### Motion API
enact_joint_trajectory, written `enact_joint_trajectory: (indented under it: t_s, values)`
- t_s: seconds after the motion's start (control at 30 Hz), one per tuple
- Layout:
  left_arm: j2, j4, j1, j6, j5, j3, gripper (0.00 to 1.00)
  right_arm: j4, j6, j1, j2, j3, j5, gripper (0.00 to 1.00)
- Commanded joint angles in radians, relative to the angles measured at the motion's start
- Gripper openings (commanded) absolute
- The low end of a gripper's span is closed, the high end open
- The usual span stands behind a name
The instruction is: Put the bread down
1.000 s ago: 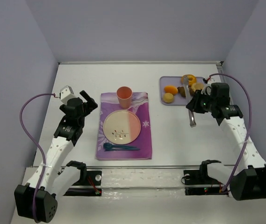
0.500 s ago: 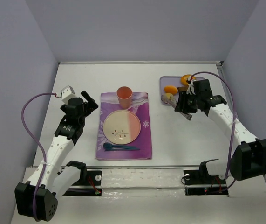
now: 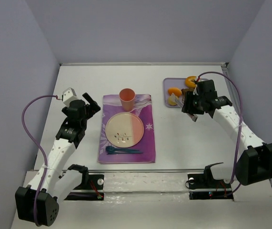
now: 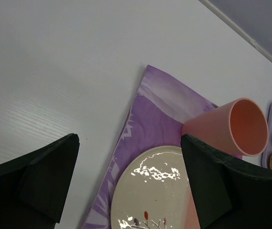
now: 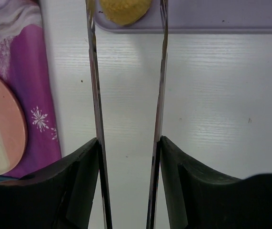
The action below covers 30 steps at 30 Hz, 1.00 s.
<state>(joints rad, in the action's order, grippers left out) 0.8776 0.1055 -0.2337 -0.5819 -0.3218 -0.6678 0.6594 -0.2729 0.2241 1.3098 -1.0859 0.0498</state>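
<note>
Bread (image 3: pixel 173 100) sits at the near left corner of the lilac tray (image 3: pixel 166 82), which lies toward the far right corner of the table (image 3: pixel 78 76). Your right gripper (image 3: pixel 189 105) is clamped on a pair of metal tongs (image 5: pixel 93 95). In the right wrist view their two arms reach over the tray's near edge with the bun between the tips; you cannot tell whether either tip touches it. An orange oval piece (image 3: pixel 175 91) and a donut (image 3: pixel 192 81) lie farther back on the same tray. Your left gripper (image 3: pixel 92 103) hangs with fingers spread and nothing between them, near the far left corner of the purple placemat (image 3: pixel 147 143). That placemat carries the plate (image 3: pixel 124 130), the pink cup (image 3: pixel 127 98) and teal cutlery (image 3: pixel 123 150) along its near edge.
</note>
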Motion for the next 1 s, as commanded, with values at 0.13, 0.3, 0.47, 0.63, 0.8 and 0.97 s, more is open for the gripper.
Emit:
enact_joint_trajectory:
  t_s: [0.13, 0.3, 0.47, 0.63, 0.8, 0.97]
  values:
    - [-0.009, -0.021, 0.004, -0.001, -0.02, -0.026, 0.99, -0.006, 0.049, 0.006, 0.066, -0.077, 0.004, 0.59]
    - [-0.005, -0.021, 0.004, -0.002, -0.023, -0.026, 0.99, -0.029, 0.069, 0.006, 0.141, -0.097, 0.015, 0.6]
    - [0.001, -0.023, 0.004, -0.001, -0.025, -0.029, 0.99, -0.05, 0.055, 0.006, 0.201, -0.124, 0.005, 0.57]
    - [0.003, -0.021, 0.004, -0.001, -0.023, -0.029, 0.99, -0.069, 0.037, 0.006, 0.181, -0.123, -0.01, 0.3]
    - [0.004, -0.023, 0.004, -0.001, -0.023, -0.029, 0.99, -0.07, 0.04, 0.006, 0.041, -0.115, 0.071, 0.24]
    - [0.003, -0.021, 0.004, -0.003, -0.01, -0.032, 0.99, -0.073, 0.084, 0.078, -0.092, -0.075, 0.252, 0.24]
